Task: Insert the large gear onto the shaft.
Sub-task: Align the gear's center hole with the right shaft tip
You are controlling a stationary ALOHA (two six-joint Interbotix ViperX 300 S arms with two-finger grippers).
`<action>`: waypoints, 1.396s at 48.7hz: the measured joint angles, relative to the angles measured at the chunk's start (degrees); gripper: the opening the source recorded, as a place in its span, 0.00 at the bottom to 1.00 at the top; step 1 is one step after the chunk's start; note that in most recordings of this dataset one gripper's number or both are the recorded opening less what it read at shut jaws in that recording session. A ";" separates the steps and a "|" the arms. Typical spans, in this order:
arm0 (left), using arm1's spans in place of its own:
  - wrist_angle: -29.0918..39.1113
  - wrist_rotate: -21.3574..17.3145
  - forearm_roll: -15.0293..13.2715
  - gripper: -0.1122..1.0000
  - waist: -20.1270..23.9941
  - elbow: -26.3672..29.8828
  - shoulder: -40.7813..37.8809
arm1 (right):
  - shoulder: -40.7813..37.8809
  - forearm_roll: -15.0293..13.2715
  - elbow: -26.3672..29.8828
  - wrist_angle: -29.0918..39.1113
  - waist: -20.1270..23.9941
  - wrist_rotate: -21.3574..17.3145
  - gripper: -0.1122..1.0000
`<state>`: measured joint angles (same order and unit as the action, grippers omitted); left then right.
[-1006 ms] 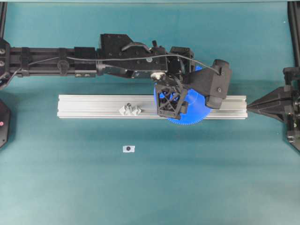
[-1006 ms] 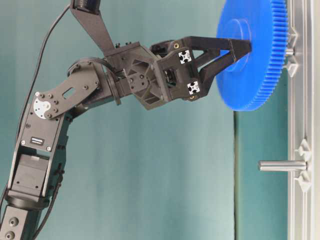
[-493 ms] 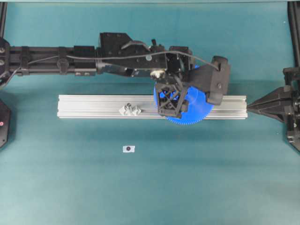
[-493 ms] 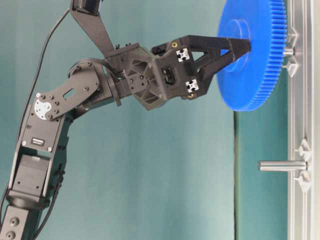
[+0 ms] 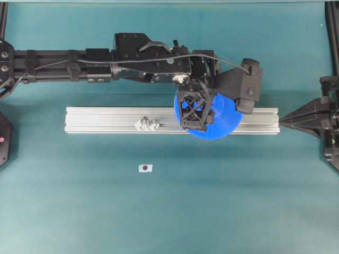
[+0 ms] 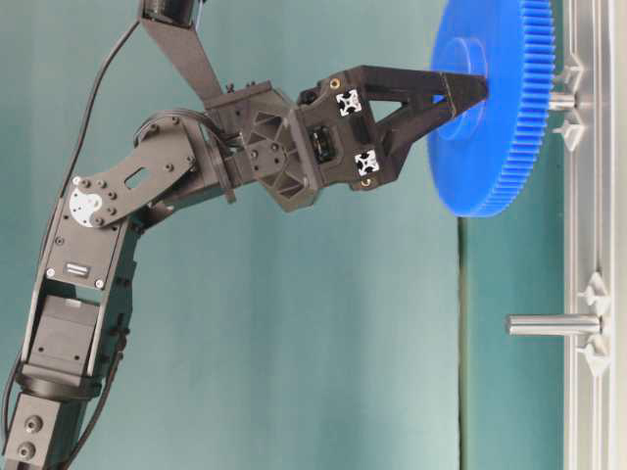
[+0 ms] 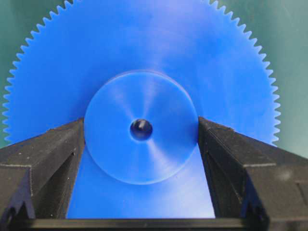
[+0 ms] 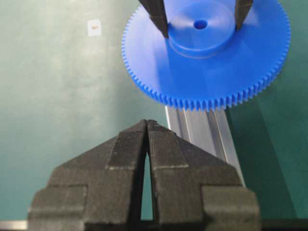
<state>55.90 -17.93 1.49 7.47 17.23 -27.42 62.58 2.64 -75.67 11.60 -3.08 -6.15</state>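
**A:** What lies nearest on the counter (image 5: pixel 79 211)?

**B:** A small white tag (image 5: pixel 145 168) on green cloth. Beyond it, a long aluminium rail (image 5: pixel 106 120) runs left to right, with one upright pin (image 5: pixel 145 122) standing bare toward its left.

**A:** And the large gear (image 5: pixel 225 119)?

**B:** Above the rail's right part, tilted. The left hand (image 5: pixel 193 114) is clamped on its raised hub, one finger each side. The shaft (image 6: pixel 561 100) sits under the centre hole, its tip possibly just entering; the view is unclear.

**A:** The right hand (image 8: pixel 147 126)?

**B:** At the rail's right end, fingers pressed together, holding nothing.
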 measured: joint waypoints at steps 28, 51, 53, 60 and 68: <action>-0.18 4.83 -0.26 0.90 -0.53 -0.53 -0.09 | 0.00 0.09 0.00 -0.09 0.00 0.00 0.19; -0.70 7.82 0.18 0.88 -1.49 -2.55 0.44 | 0.00 0.00 0.09 -0.09 0.00 0.00 0.19; -0.79 8.09 0.18 0.88 -1.49 -2.99 0.88 | 0.00 0.00 0.00 -0.09 0.00 0.00 0.19; -0.62 8.44 0.18 0.88 -1.41 -5.01 2.29 | 0.00 0.00 0.00 -0.09 0.00 0.00 0.19; -0.70 8.44 0.18 0.88 -1.41 -5.71 2.55 | 0.00 0.00 0.00 -0.09 0.00 0.00 0.19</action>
<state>55.20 -9.49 1.67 6.06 11.51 -24.87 62.58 2.64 -75.67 11.51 -3.08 -6.15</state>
